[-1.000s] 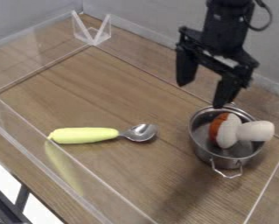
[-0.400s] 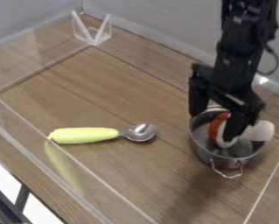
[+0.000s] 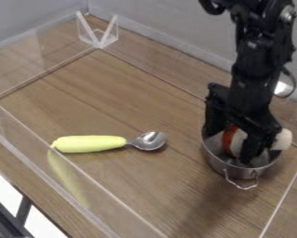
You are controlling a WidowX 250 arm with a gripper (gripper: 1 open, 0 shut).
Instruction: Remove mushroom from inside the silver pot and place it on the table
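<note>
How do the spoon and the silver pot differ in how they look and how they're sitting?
The spoon lies flat on its side of the table, while the pot stands upright with its mouth up. The spoon has a long, pale yellow handle, whereas the pot is round with wire loop handles. The spoon holds nothing, but the pot has the mushroom in it. Both have shiny metal and rest on the brown table.
</note>
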